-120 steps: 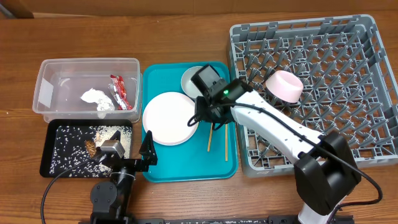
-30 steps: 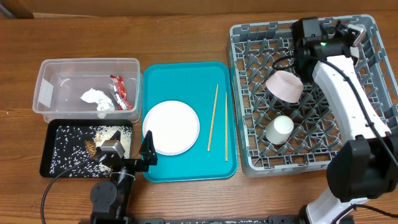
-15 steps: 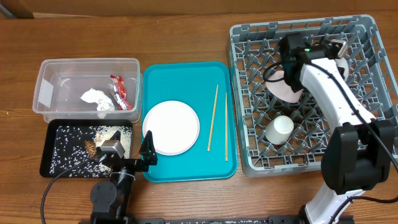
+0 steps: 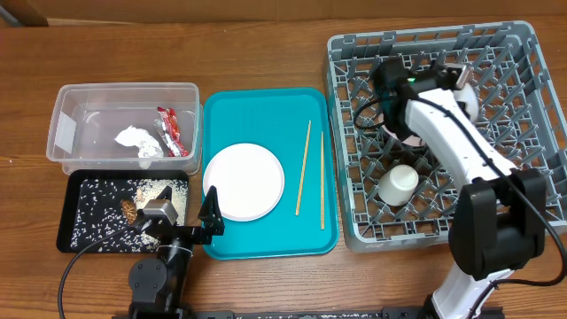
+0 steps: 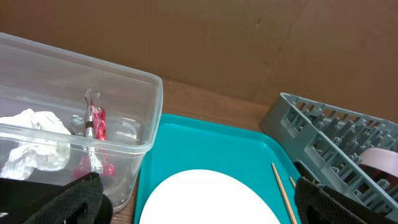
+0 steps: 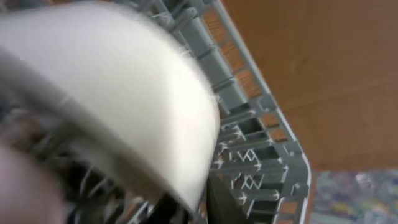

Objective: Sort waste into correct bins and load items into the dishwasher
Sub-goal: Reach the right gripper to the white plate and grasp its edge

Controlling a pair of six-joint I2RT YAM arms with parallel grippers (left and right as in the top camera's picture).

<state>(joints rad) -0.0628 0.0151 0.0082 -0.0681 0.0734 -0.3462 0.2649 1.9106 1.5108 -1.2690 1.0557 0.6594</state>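
Note:
My right gripper (image 4: 459, 76) is over the far middle of the grey dish rack (image 4: 523, 159), shut on the small white plate (image 4: 470, 97). That plate fills the right wrist view (image 6: 124, 93), blurred. The pale bowl (image 4: 397, 125) lies in the rack under my right arm, partly hidden. The white cup (image 4: 400, 183) lies in the rack nearer the front. The large white plate (image 4: 244, 182) and two chopsticks (image 4: 303, 168) lie on the teal tray (image 4: 266, 106). My left gripper (image 4: 213, 218) is open and empty at the tray's near left corner, just before the large plate (image 5: 205, 199).
The clear tub (image 4: 80, 97) at the left holds the red-and-white wrapper (image 4: 168, 129) and the white napkin (image 4: 135, 138). The black tray (image 4: 89, 221) in front of it holds rice grains and brown bits. The rack wall (image 5: 336, 137) stands to the right of the teal tray.
My right gripper has carried the small plate from the rack's far right corner leftward toward the bowl. Earlier still, the cup and small plate left the teal tray. The left arm has not moved.

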